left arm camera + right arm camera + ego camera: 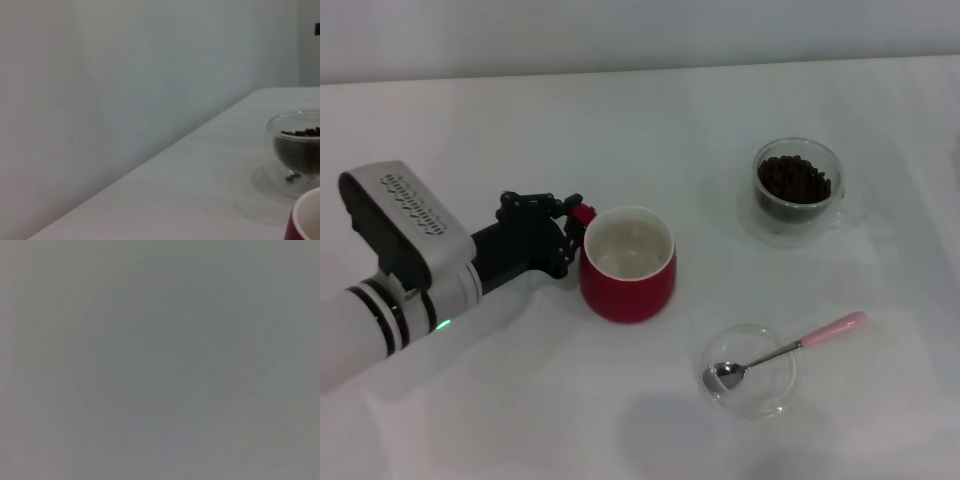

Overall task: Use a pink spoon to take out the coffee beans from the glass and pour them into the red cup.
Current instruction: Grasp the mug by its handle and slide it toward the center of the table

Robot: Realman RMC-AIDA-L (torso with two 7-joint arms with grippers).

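While the left end effector (572,232) grips the red cup (627,266) handle, open table (500,420) surrounds it

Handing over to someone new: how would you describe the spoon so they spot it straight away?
Start at the red cup near the table's middle, then look toward the robot and to its right for a shallow clear dish. The pink spoon lies across it, shiny metal bowl inside the dish, pale pink handle jutting out over the rim. It is the only utensil there.

white table (520,120) | red cup (627,265) centre | glass (798,190) behind-right of cup | clear dish (751,369) front-right of cup
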